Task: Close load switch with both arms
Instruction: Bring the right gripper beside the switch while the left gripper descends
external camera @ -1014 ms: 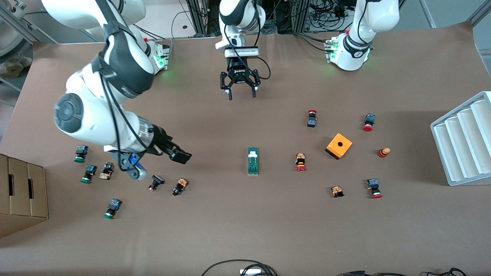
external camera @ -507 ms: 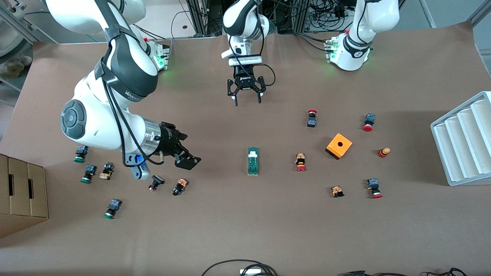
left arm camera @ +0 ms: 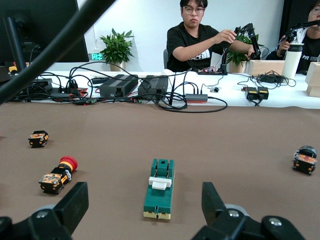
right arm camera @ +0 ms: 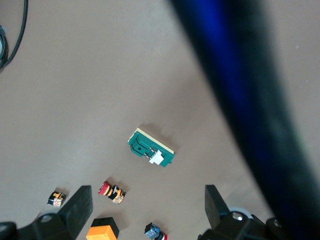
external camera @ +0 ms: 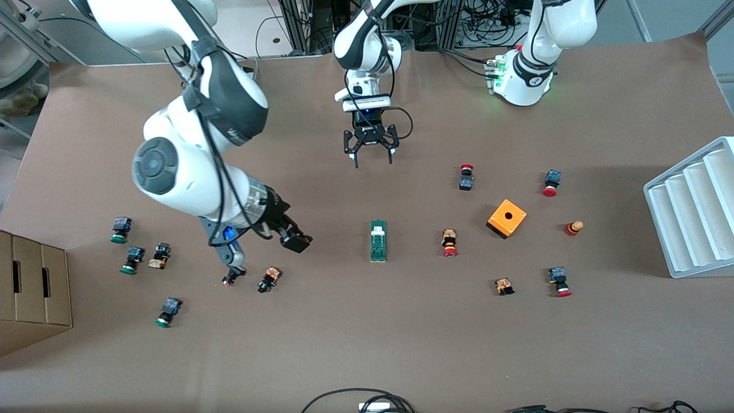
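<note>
load switch [external camera: 378,241] | dark green, white slider | flat on table, mid-table, untouched

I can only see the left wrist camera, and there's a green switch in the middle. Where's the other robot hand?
Observer: The right gripper hangs open over the table, toward the right arm's end from the load switch, not touching it.
Operator: Is my hand right over the switch?
Observer: No. The left gripper is open over bare table, between the switch and the robots' bases.
Operator: Is anything bigger lying around?
Observer: Yes, an orange cube with a hole sits toward the left arm's end of the table from the switch.
</note>
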